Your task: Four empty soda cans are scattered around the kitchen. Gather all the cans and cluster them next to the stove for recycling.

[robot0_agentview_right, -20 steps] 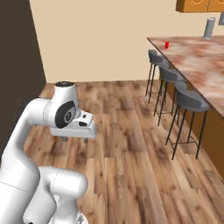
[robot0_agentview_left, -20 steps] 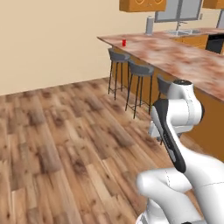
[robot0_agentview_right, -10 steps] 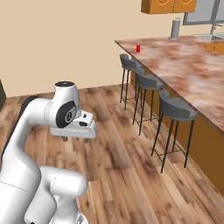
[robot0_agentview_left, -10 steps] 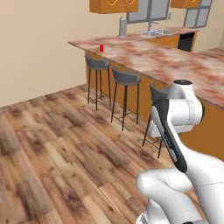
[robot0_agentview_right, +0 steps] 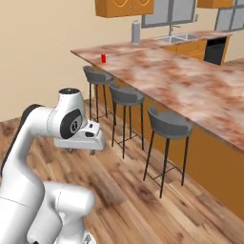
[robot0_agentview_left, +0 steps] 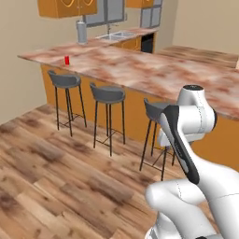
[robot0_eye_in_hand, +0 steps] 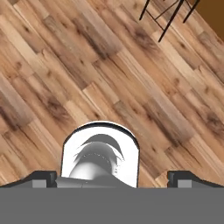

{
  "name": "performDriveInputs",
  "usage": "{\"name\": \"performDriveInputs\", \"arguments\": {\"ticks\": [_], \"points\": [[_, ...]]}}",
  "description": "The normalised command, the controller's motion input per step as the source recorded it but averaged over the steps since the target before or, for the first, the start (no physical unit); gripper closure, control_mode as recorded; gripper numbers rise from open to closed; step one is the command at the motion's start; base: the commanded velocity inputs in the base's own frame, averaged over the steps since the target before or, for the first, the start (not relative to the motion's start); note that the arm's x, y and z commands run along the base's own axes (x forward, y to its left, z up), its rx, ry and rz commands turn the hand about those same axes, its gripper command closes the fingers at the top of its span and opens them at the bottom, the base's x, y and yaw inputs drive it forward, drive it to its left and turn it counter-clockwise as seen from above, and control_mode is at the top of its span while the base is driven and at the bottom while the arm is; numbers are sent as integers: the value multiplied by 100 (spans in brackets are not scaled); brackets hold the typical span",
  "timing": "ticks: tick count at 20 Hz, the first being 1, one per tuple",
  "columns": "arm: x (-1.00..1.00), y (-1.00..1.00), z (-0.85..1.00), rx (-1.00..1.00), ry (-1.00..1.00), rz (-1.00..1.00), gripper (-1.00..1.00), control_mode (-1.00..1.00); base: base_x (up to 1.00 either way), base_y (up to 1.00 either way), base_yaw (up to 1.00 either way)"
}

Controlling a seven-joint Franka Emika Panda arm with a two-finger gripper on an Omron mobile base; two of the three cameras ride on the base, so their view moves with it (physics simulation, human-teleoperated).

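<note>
one red soda can [robot0_agentview_left: 66,60] stands upright on the long marbled counter [robot0_agentview_left: 140,65], near its far left end, well apart from the gripper [robot0_agentview_right: 82,149] and far beyond it, up and to the left in the left base view; in the right base view the same can [robot0_agentview_right: 103,58] sits above and a little right of the hand. the gripper hangs low from the folded white arm, pointing down at the wooden floor [robot0_eye_in_hand: 109,78], its two dark fingertips [robot0_eye_in_hand: 43,178] spread wide at the bottom corners of the hand view with nothing between them. three grey bar stools [robot0_agentview_left: 107,95] line the near side of the counter between the gripper and the can, the leftmost one [robot0_agentview_left: 65,80] just below the can's spot, the rightmost one [robot0_agentview_right: 169,125] nearest the arm; thin black stool legs [robot0_eye_in_hand: 164,17] cross the top of the hand view. further back, past the can, a tall grey cylinder [robot0_agentview_left: 81,31] stands near a sink [robot0_agentview_left: 114,35], orange wall cabinets [robot0_agentview_left: 67,7] hang above, and a dark appliance front [robot0_agentview_left: 147,43] is set into the orange base cabinets on the right.
</note>
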Motion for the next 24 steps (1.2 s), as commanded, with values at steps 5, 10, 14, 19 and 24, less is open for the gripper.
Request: {"name": "performDriveInputs", "arguments": {"ticks": [5,10,14,19,24], "points": [[0,0,0,0,0,0,-100,100,60,92,-55],[0,0,0,0,0,0,-100,100,43,100,-46],[0,0,0,0,0,0,-100,100,43,100,-40],[0,0,0,0,0,0,-100,100,47,100,-38],[0,0,0,0,0,0,-100,100,47,100,-37]]}}
